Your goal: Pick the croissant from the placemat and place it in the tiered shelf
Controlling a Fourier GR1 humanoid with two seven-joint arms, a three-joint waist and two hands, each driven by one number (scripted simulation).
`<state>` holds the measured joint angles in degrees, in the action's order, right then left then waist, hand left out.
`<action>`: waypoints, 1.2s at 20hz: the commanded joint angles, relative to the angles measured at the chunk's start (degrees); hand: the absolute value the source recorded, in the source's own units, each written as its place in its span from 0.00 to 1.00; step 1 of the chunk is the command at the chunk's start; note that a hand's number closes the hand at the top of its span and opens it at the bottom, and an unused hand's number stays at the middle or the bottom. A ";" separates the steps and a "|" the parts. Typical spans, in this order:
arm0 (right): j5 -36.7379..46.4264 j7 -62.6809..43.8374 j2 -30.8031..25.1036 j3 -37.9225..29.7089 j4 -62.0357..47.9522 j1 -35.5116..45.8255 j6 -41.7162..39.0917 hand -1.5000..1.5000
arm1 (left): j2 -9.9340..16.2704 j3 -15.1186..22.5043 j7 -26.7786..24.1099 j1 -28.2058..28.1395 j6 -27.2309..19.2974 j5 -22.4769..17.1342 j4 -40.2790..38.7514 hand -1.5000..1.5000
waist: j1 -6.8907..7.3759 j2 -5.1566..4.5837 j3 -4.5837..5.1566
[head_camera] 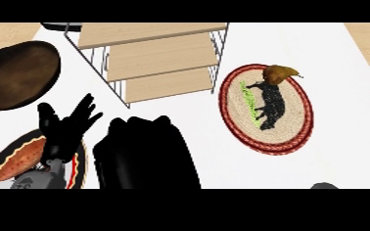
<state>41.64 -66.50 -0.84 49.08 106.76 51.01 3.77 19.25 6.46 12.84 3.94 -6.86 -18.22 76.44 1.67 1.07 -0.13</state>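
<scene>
Nearest the camera in the head view, a large black mass [145, 154] fills the lower middle of the counter [325, 78]; it appears to be the right hand seen close up, but whether its fingers are curled or straight cannot be told. Just to its left, the left hand [65, 127] shows with its fingers spread and straight, grasping nothing, near the counter's lower left corner. Under that hand lies a round plate with a red and dark rim [78, 169], partly hidden by the grey forearm [36, 178].

Near the counter's left edge sits a dark brown bowl [25, 73]. Toward the far edge, left of centre, stands the tiered shelf [155, 54], a dark grey wire frame carrying 3 pale wooden boards stepped one below the other.

Right of the shelf and apart from it lies the oval woven placemat [300, 127], with a red border and a black animal figure on it. The croissant [280, 73] rests on the placemat's far rim, golden brown, well apart from both hands.
</scene>
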 commanded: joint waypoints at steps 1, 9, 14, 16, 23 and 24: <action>-2.53 -13.45 0.80 -7.23 0.28 10.65 -2.40 1.00 | -1.05 -0.18 1.79 1.87 -1.68 0.51 -2.13 0.50 | -1.13 -0.38 0.33; -8.04 -14.88 0.80 -20.44 -9.18 24.17 -4.54 1.00 | -0.25 -0.17 1.19 -1.17 0.65 0.07 -0.29 0.50 | -0.75 -0.48 0.31; -8.36 -10.13 0.80 -30.57 -20.09 33.72 -5.22 1.00 | -0.12 0.32 2.11 -1.79 0.02 0.91 2.33 0.50 | -0.36 -0.72 0.27; -7.04 -7.29 0.81 -30.68 -22.75 33.10 -5.86 1.00 | -0.81 -0.37 1.20 -1.61 0.55 0.52 -0.18 0.50 | -1.06 -0.95 0.25; -11.11 -0.68 0.78 -37.37 -33.65 39.44 -10.92 1.00 | -2.19 -1.05 -0.93 -1.74 0.33 1.38 -1.93 0.50 | -1.15 -1.06 0.24; -12.92 3.65 -1.40 -39.71 -36.36 39.88 -12.15 1.00 | -2.08 -1.05 0.71 0.82 -0.07 1.62 -2.23 0.50 | -1.26 -1.23 0.23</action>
<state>31.32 -62.18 -1.31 12.97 76.50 87.45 -3.76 18.56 4.84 13.25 3.22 -6.86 -17.26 77.61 0.70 0.26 -0.23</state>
